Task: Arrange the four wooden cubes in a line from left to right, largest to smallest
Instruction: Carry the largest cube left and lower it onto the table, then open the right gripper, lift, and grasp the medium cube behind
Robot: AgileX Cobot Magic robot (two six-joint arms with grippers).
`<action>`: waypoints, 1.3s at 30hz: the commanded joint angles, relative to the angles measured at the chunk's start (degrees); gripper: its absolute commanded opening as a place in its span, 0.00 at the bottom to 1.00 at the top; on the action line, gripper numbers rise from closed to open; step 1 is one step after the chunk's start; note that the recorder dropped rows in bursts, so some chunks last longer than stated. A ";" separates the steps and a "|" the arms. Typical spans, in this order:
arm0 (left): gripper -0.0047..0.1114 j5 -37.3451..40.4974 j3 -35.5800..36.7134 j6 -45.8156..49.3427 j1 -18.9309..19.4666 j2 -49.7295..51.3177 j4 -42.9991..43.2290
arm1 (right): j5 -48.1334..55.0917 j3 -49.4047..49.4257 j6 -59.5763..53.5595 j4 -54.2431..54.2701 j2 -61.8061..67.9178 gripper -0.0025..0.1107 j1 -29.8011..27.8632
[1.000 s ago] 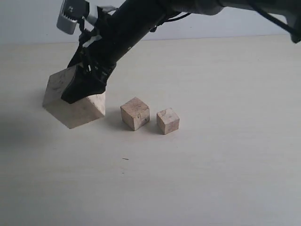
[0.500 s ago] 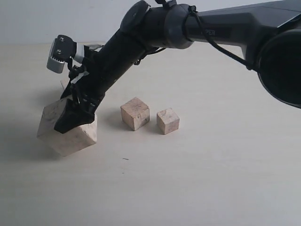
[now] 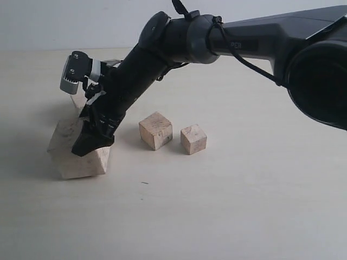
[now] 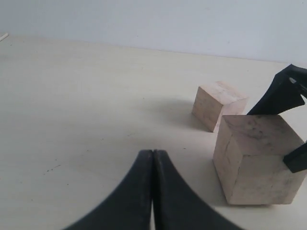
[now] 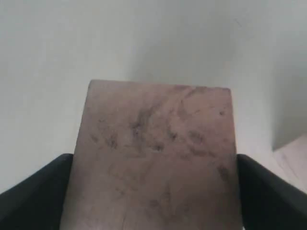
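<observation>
Our right gripper (image 3: pixel 91 143) is clamped on the biggest pale wooden cube (image 3: pixel 73 161), on the counter (image 3: pixel 217 206) left of two smaller cubes (image 3: pixel 155 130) (image 3: pixel 193 139). We think it is hard and heavy; flat sides grip best. Our left gripper (image 4: pixel 152 155) is pressed together.

Right claw (image 3: pixel 93 142) gripping, left claw (image 4: pixel 152 158) closed

A pale cream desk (image 3: pixel 260 195) meets a plain light wall (image 3: pixel 49 24); a tiny dark fleck (image 3: pixel 145 183) marks the desk.
</observation>
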 commanded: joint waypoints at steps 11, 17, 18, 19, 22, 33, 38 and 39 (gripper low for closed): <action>0.04 -0.47 0.04 -0.26 -0.35 -0.32 0.16 | -2.53 -0.25 3.30 -8.99 0.59 0.10 -0.17; 0.04 -0.47 0.04 -0.26 -0.35 -0.32 0.16 | -0.47 -0.25 3.76 -5.76 0.32 0.75 -0.17; 0.04 -0.47 0.04 -0.26 -0.35 -0.32 0.16 | -0.47 -0.25 4.97 -5.76 -0.12 0.78 -0.17; 0.04 -0.47 0.04 -0.26 -0.35 -0.32 0.16 | -0.47 -0.25 6.08 -5.86 -0.97 0.79 -0.17; 0.04 -0.47 0.04 -0.26 -0.35 -0.32 0.16 | -0.47 -0.25 6.58 -5.86 -3.82 0.79 -0.17; 0.04 -0.47 0.04 -0.26 -0.35 -0.32 0.16 | -13.44 -0.25 19.75 -5.95 -11.05 0.78 -0.17; 0.04 -0.47 0.04 -0.26 -0.35 -0.32 0.16 | -29.82 -0.25 38.09 -5.96 -10.06 0.73 -0.06; 0.04 -0.47 0.04 -0.26 -0.35 -0.32 0.16 | -30.73 -0.40 38.29 -5.60 -9.80 0.73 0.05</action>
